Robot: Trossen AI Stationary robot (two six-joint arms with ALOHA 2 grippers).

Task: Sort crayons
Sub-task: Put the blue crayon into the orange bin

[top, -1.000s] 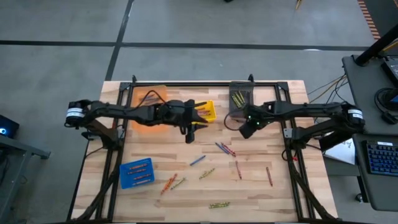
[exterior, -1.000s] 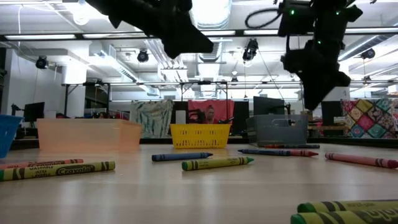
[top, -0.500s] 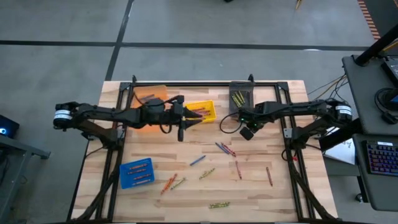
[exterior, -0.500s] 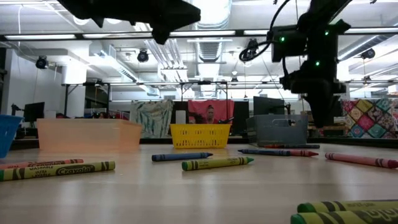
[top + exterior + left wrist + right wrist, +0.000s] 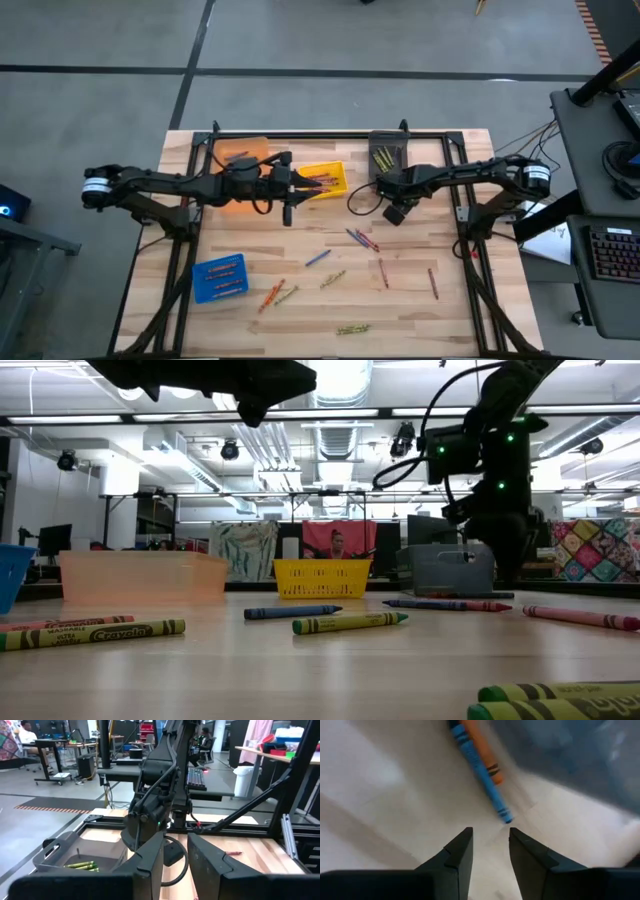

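Observation:
Loose crayons lie flat across the wooden table (image 5: 450, 320): a blue and a red one side by side (image 5: 362, 240), a blue one (image 5: 318, 257), olive ones (image 5: 333, 278), red ones (image 5: 383, 272) and orange ones (image 5: 272, 294). My right gripper (image 5: 393, 213) points down just above the table, open, with a blue crayon (image 5: 481, 772) and an orange-red one (image 5: 481, 747) lying ahead of its fingertips. My left gripper (image 5: 303, 188) is raised and level beside the yellow bin (image 5: 336, 189), open with nothing between its fingers (image 5: 150, 860).
An orange bin (image 5: 238, 165) stands at the far left and the yellow bin at the far middle. A grey bin (image 5: 384, 158) at the far right holds olive crayons. A blue bin (image 5: 219, 277) with crayons stands near left. A black frame (image 5: 330, 135) runs around the table.
My left gripper has drawn back toward the table's left edge, risen a little and tipped from slanting down to level. My right gripper has sunk toward the table, a little toward the left, and turned about its own axis.

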